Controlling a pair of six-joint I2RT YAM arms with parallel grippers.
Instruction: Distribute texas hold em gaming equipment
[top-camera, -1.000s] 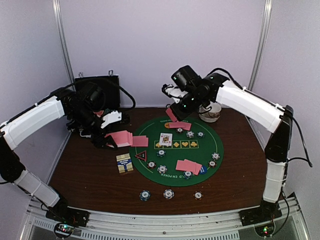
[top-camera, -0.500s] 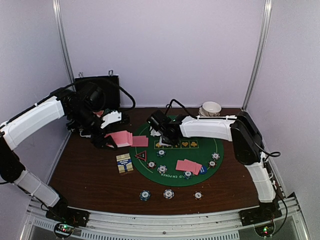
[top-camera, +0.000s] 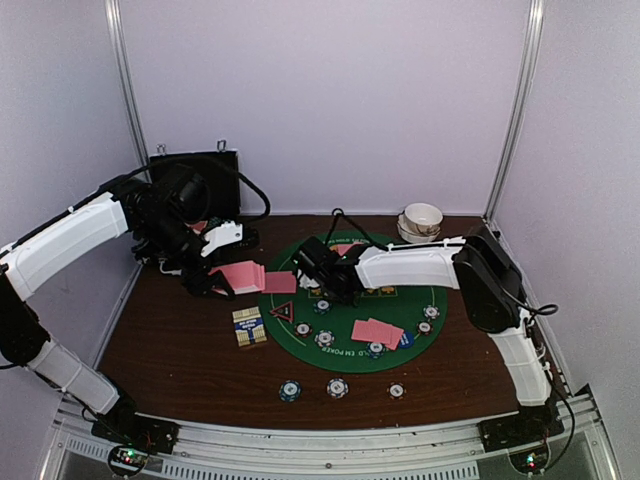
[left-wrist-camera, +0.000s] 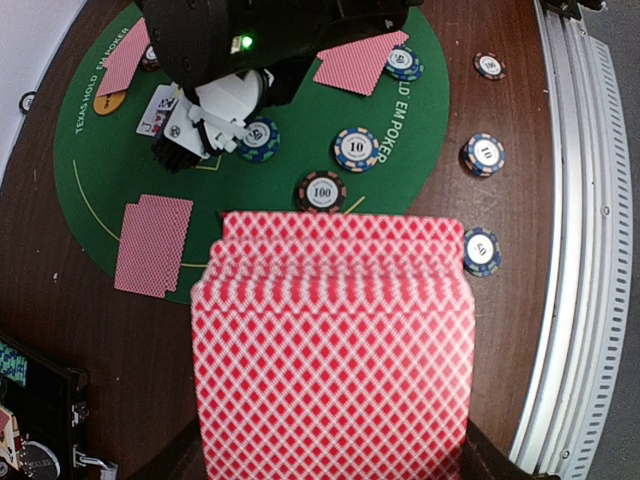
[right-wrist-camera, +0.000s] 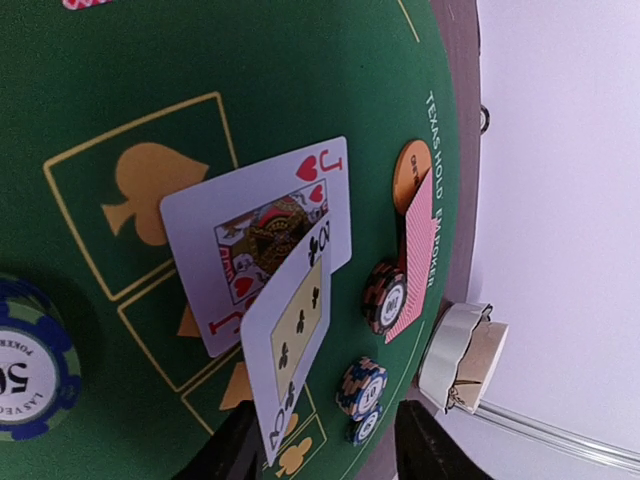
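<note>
My left gripper (left-wrist-camera: 330, 462) is shut on a fanned deck of pink-backed cards (left-wrist-camera: 330, 350), held over the table's left side; its fingers are hidden under the deck. My right gripper (right-wrist-camera: 330, 450) hangs low over the green mat (top-camera: 400, 300) with its jaws wide apart. A face-up clubs card (right-wrist-camera: 290, 340) leans by its left finger (right-wrist-camera: 235, 445), overlapping the jack of hearts (right-wrist-camera: 255, 235). An orange button (right-wrist-camera: 410, 170), a tilted pink card (right-wrist-camera: 420, 255) and chips (right-wrist-camera: 385, 297) lie beyond. A triangle marker (top-camera: 283, 310) sits at the mat's left.
Stacked white bowls (top-camera: 421, 222) stand at the back right and a black case (top-camera: 195, 175) at the back left. A card box (top-camera: 249, 326) lies left of the mat. Three chips (top-camera: 337, 387) line the near table edge. A face-down card pair (top-camera: 377, 331) lies on the mat.
The right arm swung down from near the bowls to the mat's centre with a card, and its jaws have now opened. The left arm has stayed still with the deck.
</note>
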